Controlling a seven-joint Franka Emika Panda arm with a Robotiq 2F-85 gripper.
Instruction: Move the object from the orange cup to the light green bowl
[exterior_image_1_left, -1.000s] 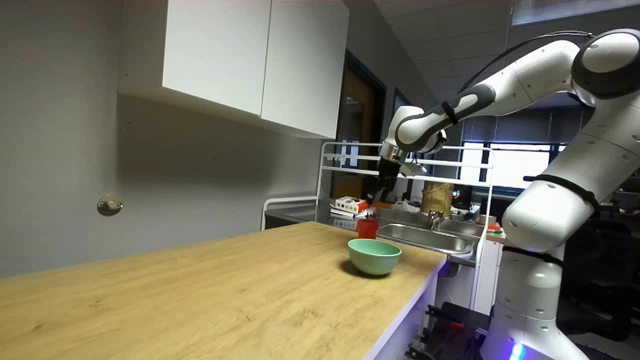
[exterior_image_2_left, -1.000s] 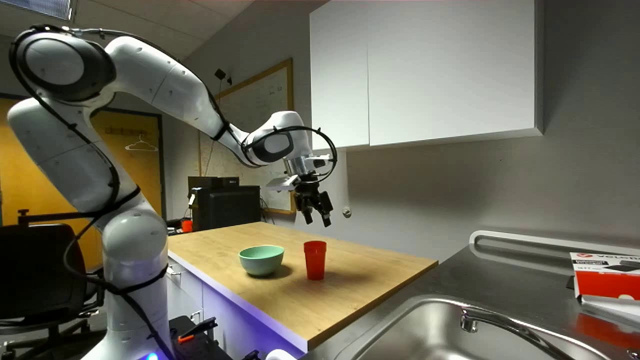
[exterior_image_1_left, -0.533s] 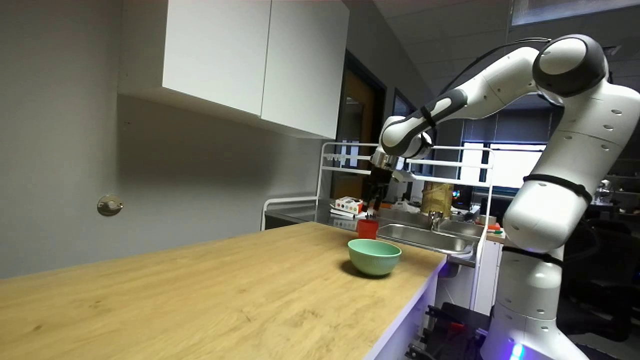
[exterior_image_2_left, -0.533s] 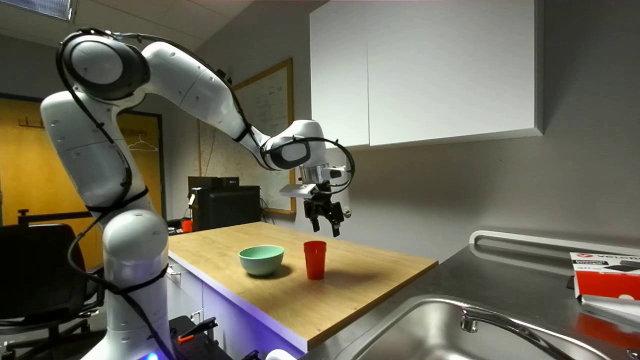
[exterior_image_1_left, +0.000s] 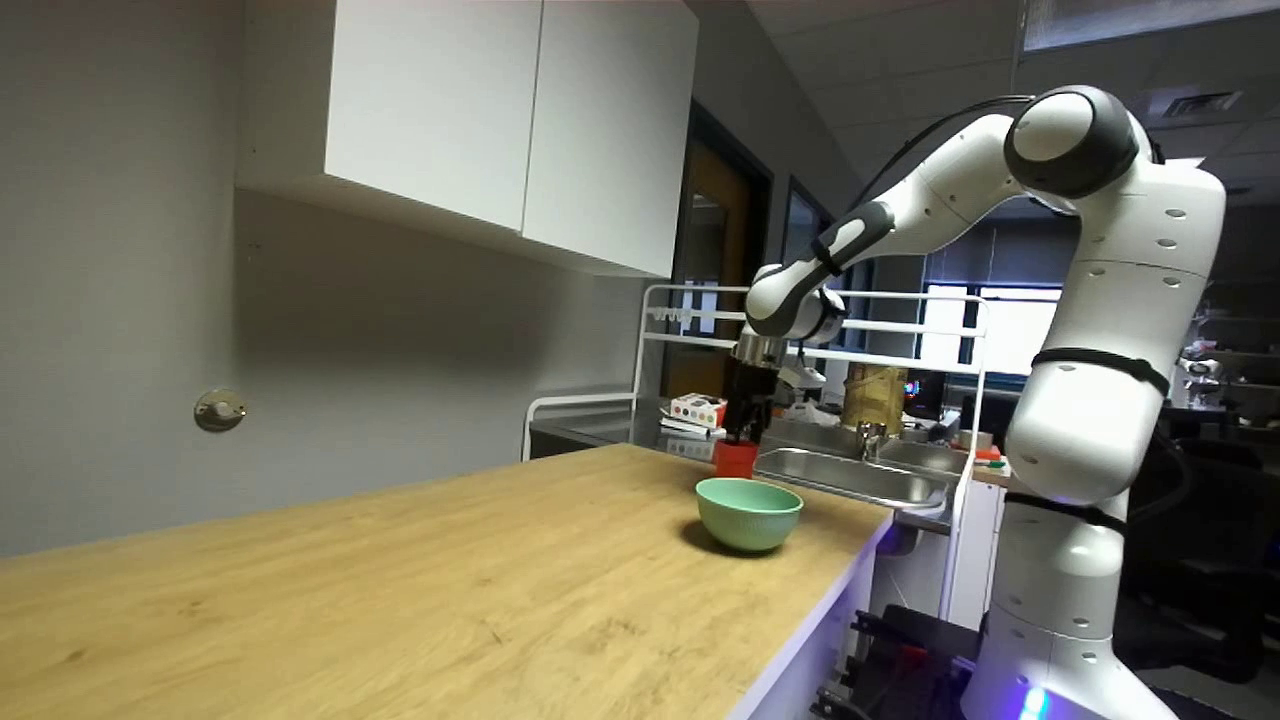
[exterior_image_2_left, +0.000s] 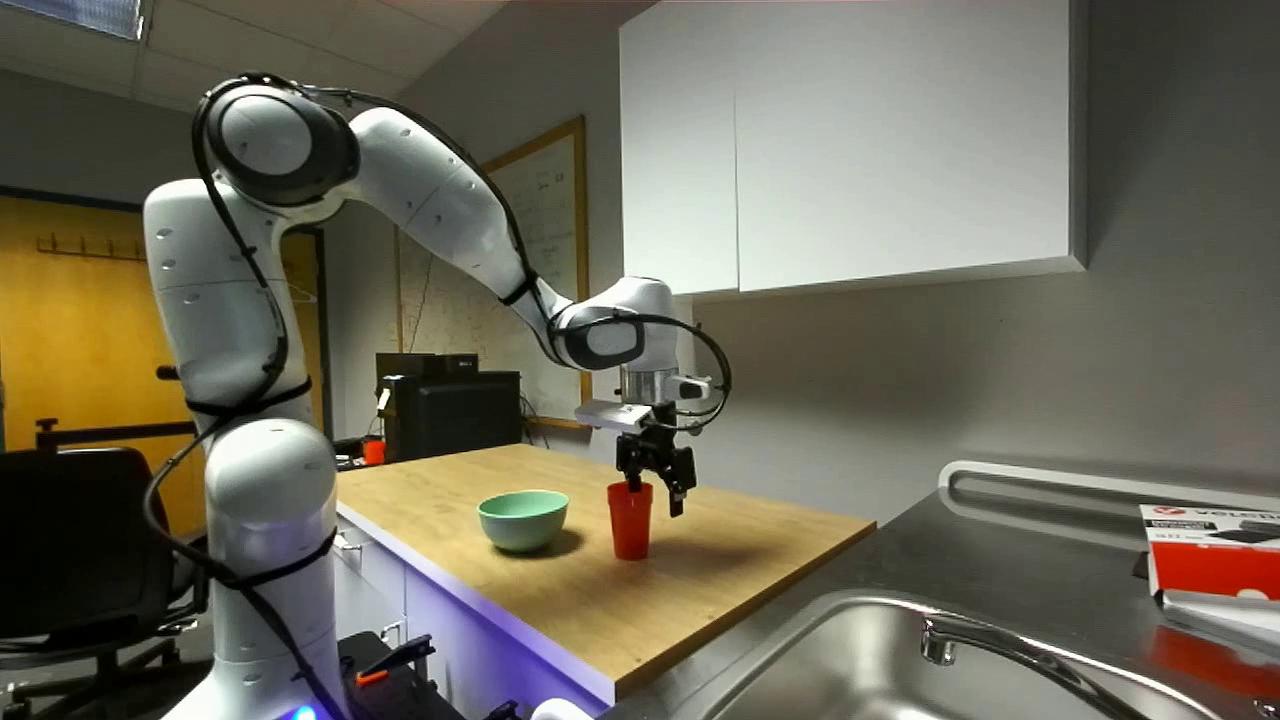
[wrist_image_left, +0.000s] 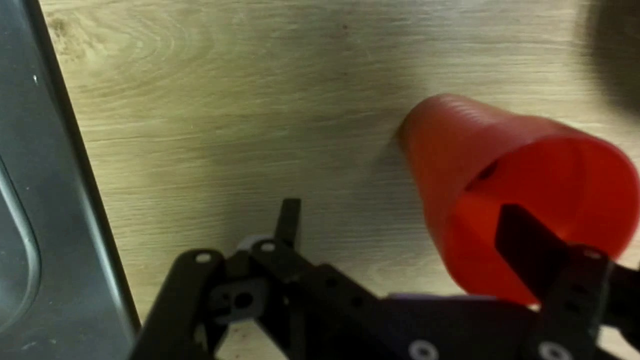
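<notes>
The red-orange cup (exterior_image_2_left: 630, 525) stands upright on the wooden table; it also shows in an exterior view (exterior_image_1_left: 735, 461) and large at the right of the wrist view (wrist_image_left: 450, 145). My gripper (exterior_image_2_left: 656, 498) is open over the cup's rim. In the wrist view, one finger of the gripper (wrist_image_left: 402, 205) reaches into the cup's mouth and the other is outside it, over the table. A small dark patch shows inside the cup; I cannot tell what it is. The light green bowl (exterior_image_1_left: 750, 515) sits beside the cup, also in an exterior view (exterior_image_2_left: 523, 520); its inside is partly hidden.
The wooden table (exterior_image_1_left: 450, 590) ends at a dark counter with a steel sink (exterior_image_2_left: 850, 650). A red and white box (exterior_image_2_left: 1210, 555) lies on that counter. A white wall cabinet (exterior_image_2_left: 850, 140) hangs above. A white rack (exterior_image_1_left: 640, 370) stands behind the sink.
My gripper has moved down and across toward the cup, from above it to its rim, with one finger now in the cup. It stays open. The cup and bowl have not moved.
</notes>
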